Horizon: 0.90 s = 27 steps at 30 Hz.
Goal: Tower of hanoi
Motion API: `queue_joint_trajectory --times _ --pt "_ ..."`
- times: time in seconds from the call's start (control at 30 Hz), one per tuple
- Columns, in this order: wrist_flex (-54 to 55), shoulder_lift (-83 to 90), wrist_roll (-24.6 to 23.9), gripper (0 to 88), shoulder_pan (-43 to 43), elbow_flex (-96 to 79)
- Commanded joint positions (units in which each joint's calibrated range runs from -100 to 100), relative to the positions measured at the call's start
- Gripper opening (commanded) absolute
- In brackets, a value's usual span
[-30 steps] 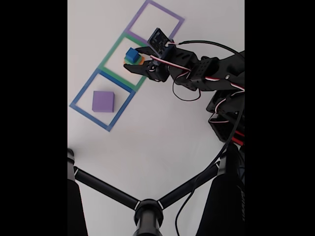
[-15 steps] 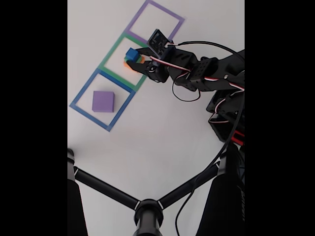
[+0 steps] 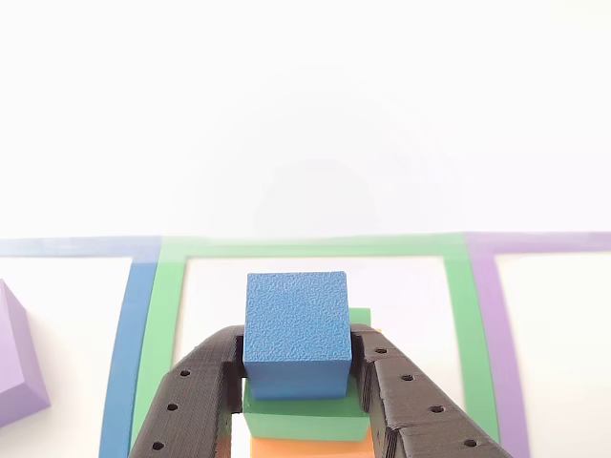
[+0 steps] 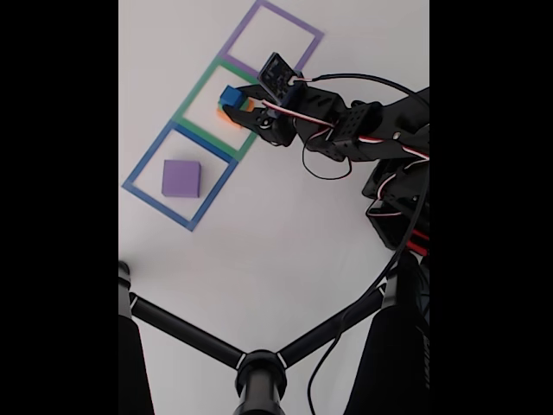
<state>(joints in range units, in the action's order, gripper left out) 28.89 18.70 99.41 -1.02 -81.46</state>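
Since the earlier fixed-view frames the gripper (image 4: 235,107) has stayed in about the same spot over the green outline (image 4: 192,98), and its jaws have closed in from a wider spread — they now sit tight on either side of the blue cube (image 4: 229,95).

Close other view: both black fingers (image 3: 196,401) press the flanks of the blue cube (image 3: 297,346), pinching it. Cube looks slightly tilted and rests on, or just above, the green block (image 3: 305,416); cannot tell whether it has lifted off. Orange block (image 3: 310,447) underneath, mostly cut off by the lower edge.

Progress, as a judgement: early to midway. Purple slab (image 4: 181,178) lies alone inside the blue outline (image 4: 141,167), so the widest piece appears placed. Three smaller blocks stand stacked in the green outline; purple outline (image 4: 311,39) holds nothing. Most moves left — blue looks to be next off.

Hard to make out:
- In the fixed view the stack is small and partly covered by the arm.
- Purple slab (image 3: 17,367) cut off at the left of the other view.
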Motion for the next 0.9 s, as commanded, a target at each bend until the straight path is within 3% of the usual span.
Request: queue_joint_trajectory --times 0.0,0.13,0.3,0.47,0.7,0.87 --pt "1.07 1.12 0.59 4.6 -0.80 1.83" --pt "-2.33 4.03 0.59 4.5 -1.95 3.28" --pt "-15.69 12.43 0.59 4.4 -2.52 7.46" --pt "-42.82 23.81 0.59 4.1 -2.14 17.55" --pt "-83.39 27.28 0.59 3.9 -5.11 47.37" --pt "-99.82 26.96 0.59 3.9 -9.52 63.10"
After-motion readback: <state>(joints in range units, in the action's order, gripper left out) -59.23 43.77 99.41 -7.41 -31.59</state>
